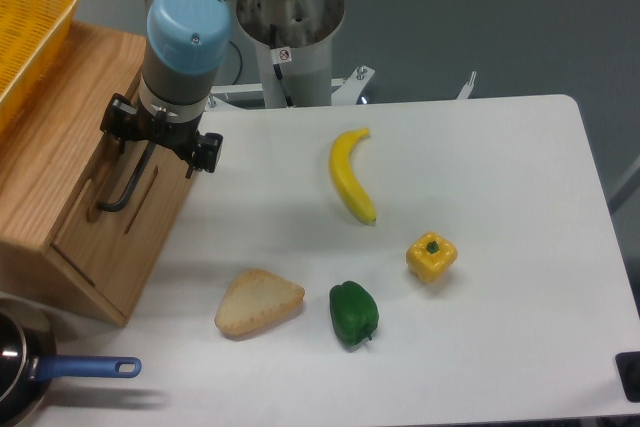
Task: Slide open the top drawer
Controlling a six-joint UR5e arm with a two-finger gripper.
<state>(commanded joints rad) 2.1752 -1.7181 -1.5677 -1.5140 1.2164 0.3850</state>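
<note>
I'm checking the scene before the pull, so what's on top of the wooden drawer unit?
A yellow basket sits on the wooden drawer unit, partly cut off by the frame. Its contents aren't visible.

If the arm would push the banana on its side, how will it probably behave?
The banana lies flat on the white table, curved, so it would probably slide or pivot rather than roll. It looks smooth and glossy, perhaps plastic, so likely light and a little slippery. Nothing touches it; it should move freely.
</note>
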